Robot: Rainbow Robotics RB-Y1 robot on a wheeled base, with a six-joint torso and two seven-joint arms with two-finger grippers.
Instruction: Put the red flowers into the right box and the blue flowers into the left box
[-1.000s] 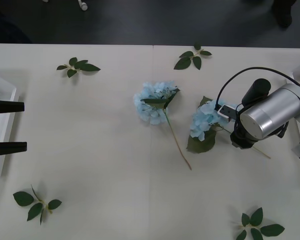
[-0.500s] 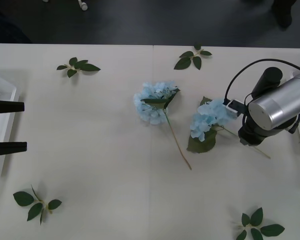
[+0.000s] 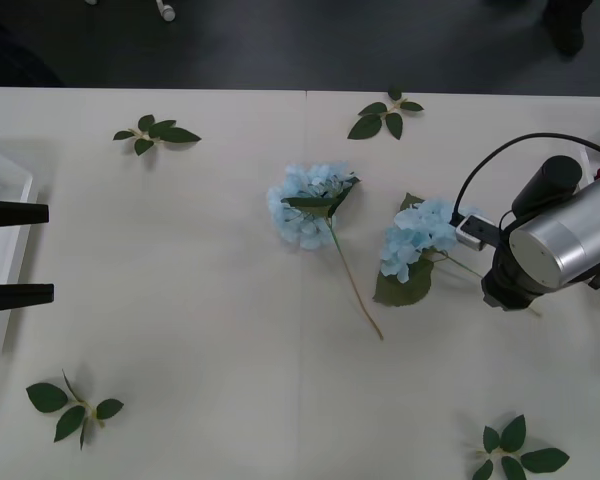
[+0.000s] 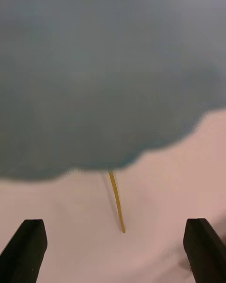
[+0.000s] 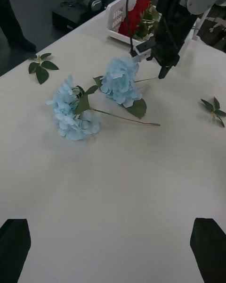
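My left gripper [image 3: 10, 255] waits at the left edge with its fingers apart, over the left box [image 3: 2, 260]. Two blue flowers [image 3: 310, 205] lie mid-surface, leaf sprigs [image 3: 155, 132] around. My right gripper [image 5: 162, 65], fingers apart, hangs just beside the right bloom, above its stem [image 4: 117, 200]. I see red flowers [image 5: 134, 19] in the right box [image 5: 115, 16].

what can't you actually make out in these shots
- Right gripper: front view, the arm's silver body covers its fingers.
- Nearer blue flower: right wrist view, a blurred close-up.
- Right box: left wrist view, the arm hides its far side; red flowers inside can't be counted.
- Left box: front view, cut by the edge.
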